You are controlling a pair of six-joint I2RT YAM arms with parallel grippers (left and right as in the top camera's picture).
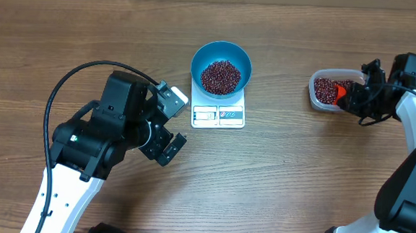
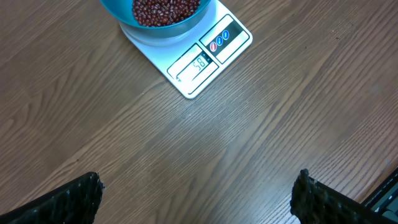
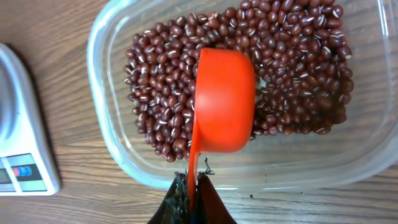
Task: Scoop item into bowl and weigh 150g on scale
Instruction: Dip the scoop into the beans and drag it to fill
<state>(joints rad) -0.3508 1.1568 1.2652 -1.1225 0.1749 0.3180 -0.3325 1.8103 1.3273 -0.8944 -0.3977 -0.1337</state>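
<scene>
Scooping step: gripping the scoop (image 3: 224,102) handle with the right end effector (image 3: 189,186) shut tight, cup down on beans (image 3: 158,93) in the tub (image 3: 99,130). Holding the left end effector (image 2: 193,199) wide apart near the scale (image 1: 219,116) and its part-filled bowl (image 1: 197,62). Next — dig, lift level, carry across.

You have on hand:
- Beans (image 1: 220,76): tiny, dark red-brown, in a loose heap inside the bowl. More beans (image 3: 155,93) lie in a clear tub (image 3: 102,124) well off to the right.
- Bowl (image 1: 203,58): round, deep, bright blue, standing upright on the far end of the scale.
- Scale (image 1: 219,116): flat, white and rectangular, on the table (image 1: 298,173), with its display edge at the near side.
</scene>
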